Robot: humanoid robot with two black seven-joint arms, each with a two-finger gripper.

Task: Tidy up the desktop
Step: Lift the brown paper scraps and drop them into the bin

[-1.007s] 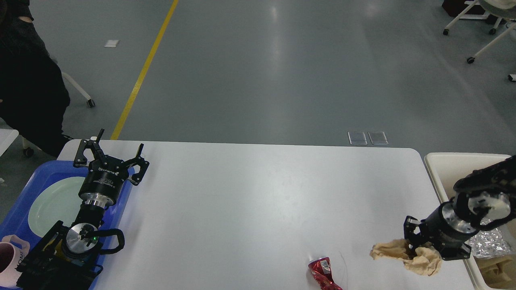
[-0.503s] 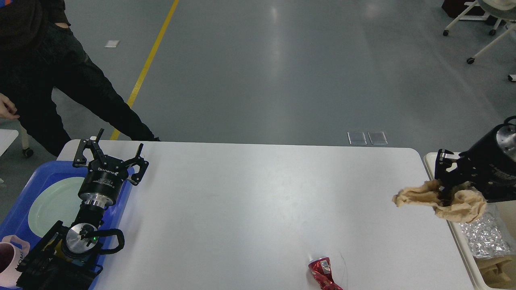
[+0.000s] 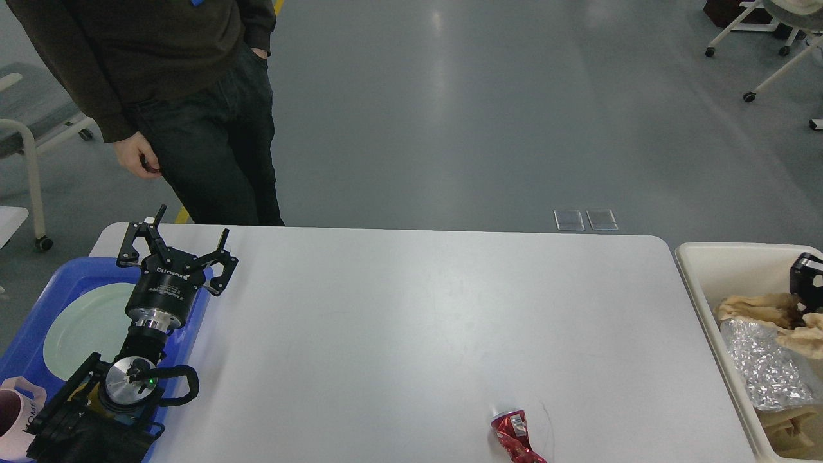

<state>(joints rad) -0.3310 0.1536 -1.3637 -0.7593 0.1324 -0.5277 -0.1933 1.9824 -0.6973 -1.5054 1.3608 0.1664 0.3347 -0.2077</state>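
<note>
The white desktop [image 3: 411, 321] carries a crushed red can [image 3: 514, 438] near its front edge. My left gripper [image 3: 186, 243] is open and empty, hovering over the desktop's far left corner beside the blue tray [image 3: 32, 308]. Only a black part of my right gripper [image 3: 807, 278] shows at the right edge, over the cream bin [image 3: 697, 260]. A crumpled tan paper [image 3: 762, 308] hangs from its closed fingers, above the bin.
The bin holds crumpled silver foil [image 3: 765, 373] and more tan paper. The blue tray holds a pale green plate [image 3: 83, 328] and a pink mug [image 3: 13, 421]. A person in dark clothes [image 3: 193, 96] stands at the desktop's far left edge.
My right gripper lifted the tan paper off the desktop and carried it right, over the bin. A person walked up to the far left edge. My left arm stayed still.
</note>
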